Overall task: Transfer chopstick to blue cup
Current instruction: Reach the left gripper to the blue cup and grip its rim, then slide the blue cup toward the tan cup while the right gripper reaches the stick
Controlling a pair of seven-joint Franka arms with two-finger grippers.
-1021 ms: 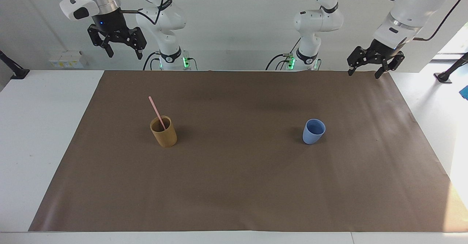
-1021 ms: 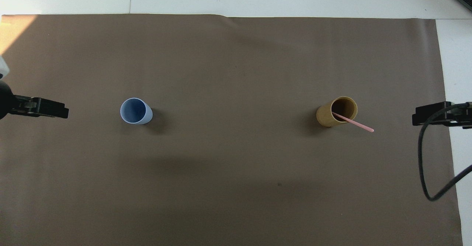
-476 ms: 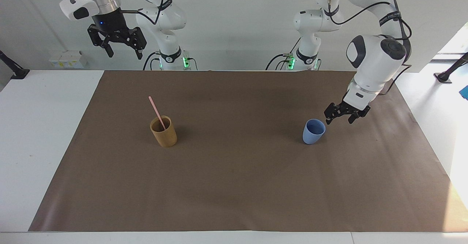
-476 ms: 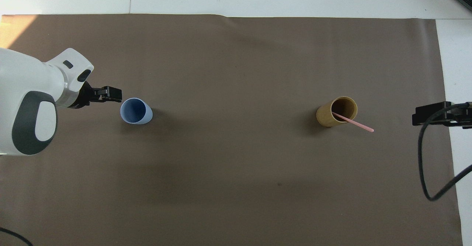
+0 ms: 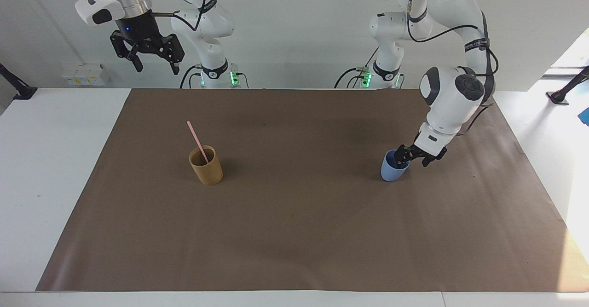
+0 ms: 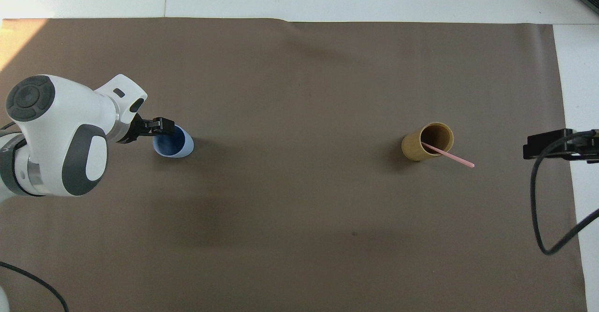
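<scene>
A pale pink chopstick leans in the tan cup toward the right arm's end of the mat; it also shows in the overhead view. The blue cup stands toward the left arm's end and also shows in the overhead view. My left gripper is down at the blue cup's rim, open, with one finger over the cup's mouth and the other outside its wall. It also shows in the overhead view. My right gripper waits open, raised high over the middle of the mat's edge on its own side.
A brown mat covers most of the white table. The tan cup also shows in the overhead view. The right arm's black cable hangs over the mat's edge.
My left arm has swung down from high at the table's edge to the blue cup, its gripper now at the rim. The right arm, cups and chopstick have not moved.
</scene>
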